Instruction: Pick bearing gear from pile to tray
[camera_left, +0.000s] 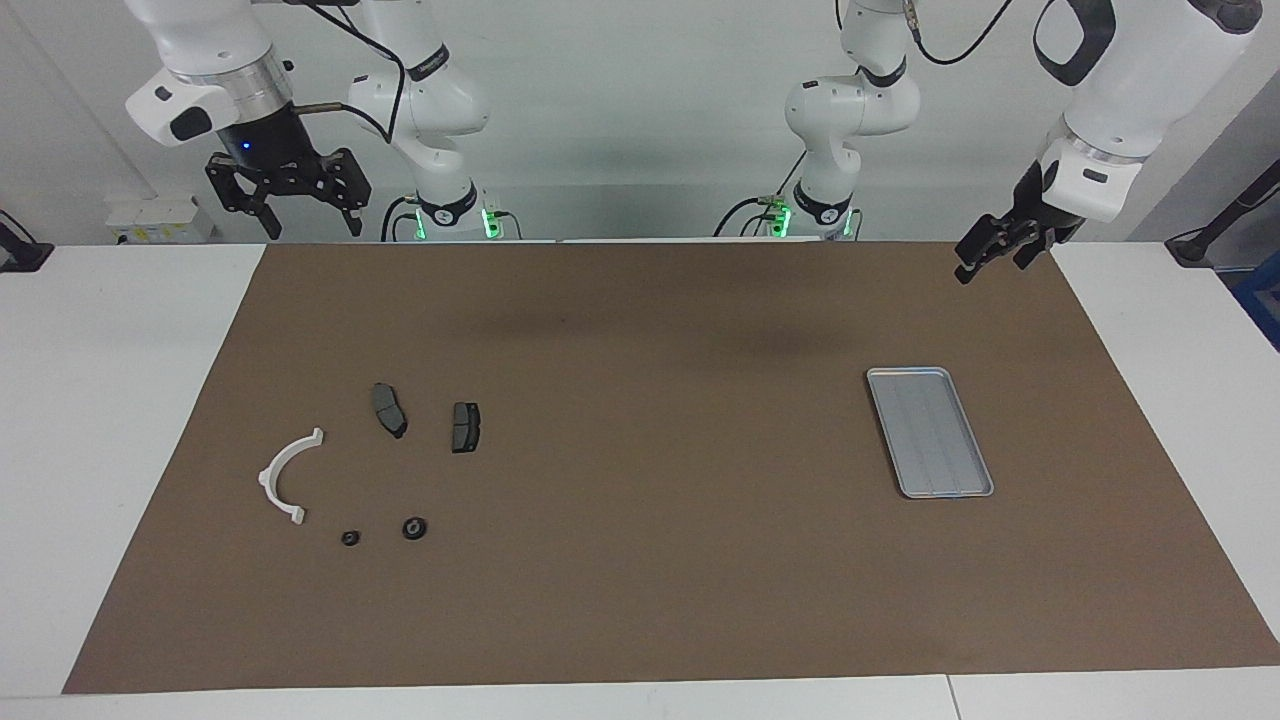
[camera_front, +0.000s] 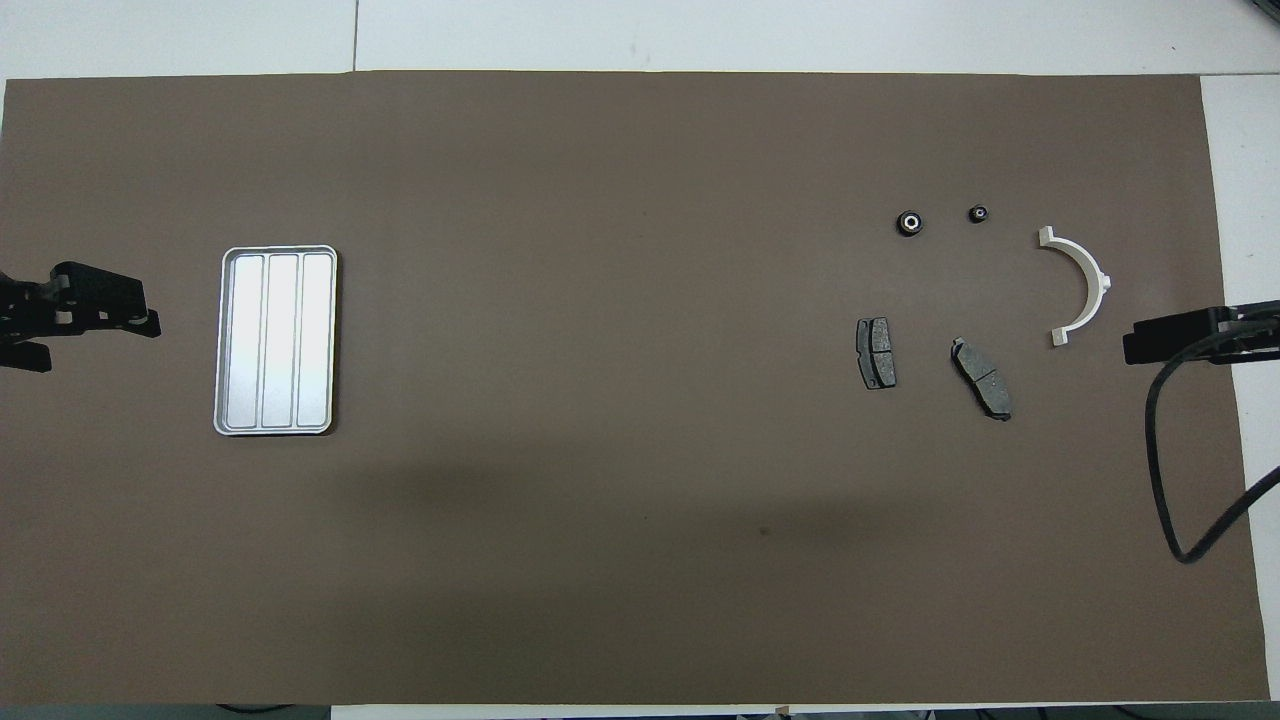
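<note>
Down on the brown mat (camera_left: 640, 560) covering the counter (camera_left: 110, 420), the pile sits toward the right arm's end: a white half-ring bracket (camera_left: 285, 476), two dark grey brake pads (camera_left: 389, 409) lying flat just nearer the robots than it, and two small black round pieces side by side, farthest from the robots. The larger round piece (camera_left: 414, 527) shows a pale centre in the overhead view, and the smaller round piece (camera_left: 350, 538) lies just beside it, nearer the bracket. All of these parts lie apart from one another, none touching. Well away, toward the left arm's end, the tray (camera_left: 929, 431) lies flat and bare, silver-grey with rounded corners, a low rim and lengthwise ridges. And the arms: the right gripper (camera_left: 296, 208) hangs high over the mat's corner at its own end, pointing down with fingers spread wide and nothing between them. The left gripper (camera_left: 985, 252) hovers over the mat's edge at the tray's end, pointing down, its jaws apart and holding nothing.
</note>
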